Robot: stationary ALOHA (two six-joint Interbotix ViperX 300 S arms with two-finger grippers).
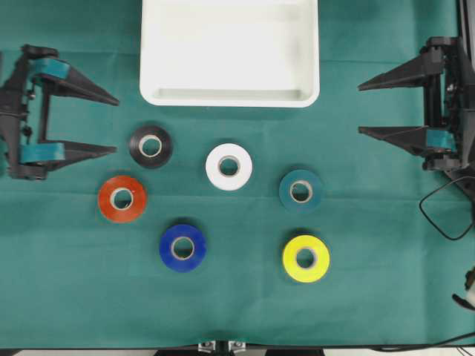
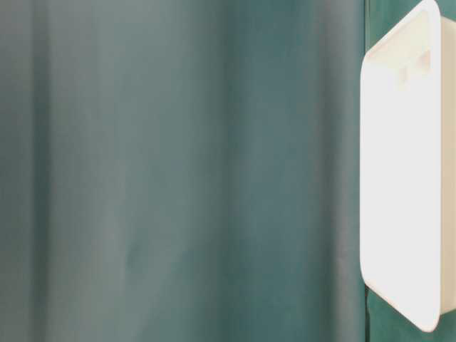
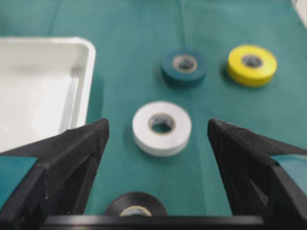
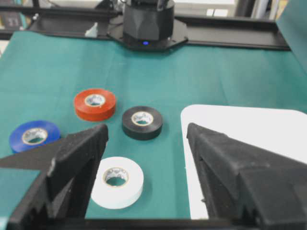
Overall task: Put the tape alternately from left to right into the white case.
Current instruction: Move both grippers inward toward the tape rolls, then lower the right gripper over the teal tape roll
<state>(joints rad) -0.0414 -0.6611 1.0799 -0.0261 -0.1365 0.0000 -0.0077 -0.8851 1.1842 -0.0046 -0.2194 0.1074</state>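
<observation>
The white case lies empty at the back middle of the green cloth; it also shows as white case. In front of it lie several rolls of tape: black, white, teal, orange-red, blue and yellow. My left gripper stands open at the far left, short of the black roll, with nothing between its fingers. At the far right my right gripper is open too and empty, facing the white roll and the case's edge.
A black cable loops on the cloth at the right edge. The left arm's black base stands at the far side in the right wrist view. The table's front edge runs well below the blue and yellow rolls.
</observation>
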